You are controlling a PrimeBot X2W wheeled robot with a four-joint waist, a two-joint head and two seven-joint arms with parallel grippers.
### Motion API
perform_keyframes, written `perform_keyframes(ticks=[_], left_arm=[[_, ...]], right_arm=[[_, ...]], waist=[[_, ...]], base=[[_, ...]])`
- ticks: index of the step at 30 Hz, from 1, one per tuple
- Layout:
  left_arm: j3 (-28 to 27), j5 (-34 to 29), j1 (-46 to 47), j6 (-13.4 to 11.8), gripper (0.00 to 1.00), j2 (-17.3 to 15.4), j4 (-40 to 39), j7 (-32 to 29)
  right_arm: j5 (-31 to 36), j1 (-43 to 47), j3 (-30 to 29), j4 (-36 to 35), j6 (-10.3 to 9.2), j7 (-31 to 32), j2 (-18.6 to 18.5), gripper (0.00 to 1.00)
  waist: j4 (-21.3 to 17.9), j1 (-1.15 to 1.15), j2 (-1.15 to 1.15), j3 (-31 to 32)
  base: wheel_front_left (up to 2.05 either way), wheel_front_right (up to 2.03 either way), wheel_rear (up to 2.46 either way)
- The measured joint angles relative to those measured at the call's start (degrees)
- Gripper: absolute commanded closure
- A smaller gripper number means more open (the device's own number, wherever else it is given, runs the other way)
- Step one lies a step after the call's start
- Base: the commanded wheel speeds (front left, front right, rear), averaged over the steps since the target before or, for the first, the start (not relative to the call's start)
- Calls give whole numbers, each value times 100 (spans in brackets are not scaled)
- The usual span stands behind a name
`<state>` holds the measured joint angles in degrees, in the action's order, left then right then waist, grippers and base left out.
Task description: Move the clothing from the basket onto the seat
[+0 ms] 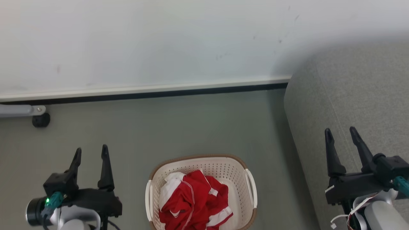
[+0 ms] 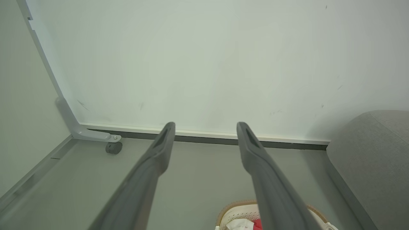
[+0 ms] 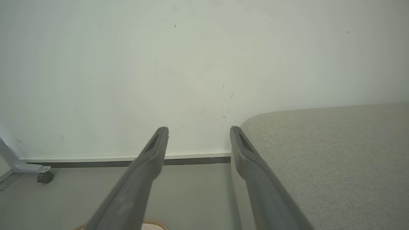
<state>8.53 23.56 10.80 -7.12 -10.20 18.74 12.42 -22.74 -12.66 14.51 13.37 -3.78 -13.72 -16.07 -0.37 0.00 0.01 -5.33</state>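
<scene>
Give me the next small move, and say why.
Probably swing the right gripper left and down toward the clothing: it is open and empty, the red pile lies in the basket, and the seat is on that arm's side.
</scene>
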Motion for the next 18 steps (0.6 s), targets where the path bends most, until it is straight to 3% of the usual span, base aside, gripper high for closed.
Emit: perform_keyframes(ticks=[18], left_arm=[[437, -277, 1093, 83, 0, 116, 96, -316]], right_arm=[[4, -955, -69, -662, -32, 1, 10, 0]], waist=[[-223, 1, 0, -1401]], base=[[0, 0, 0]])
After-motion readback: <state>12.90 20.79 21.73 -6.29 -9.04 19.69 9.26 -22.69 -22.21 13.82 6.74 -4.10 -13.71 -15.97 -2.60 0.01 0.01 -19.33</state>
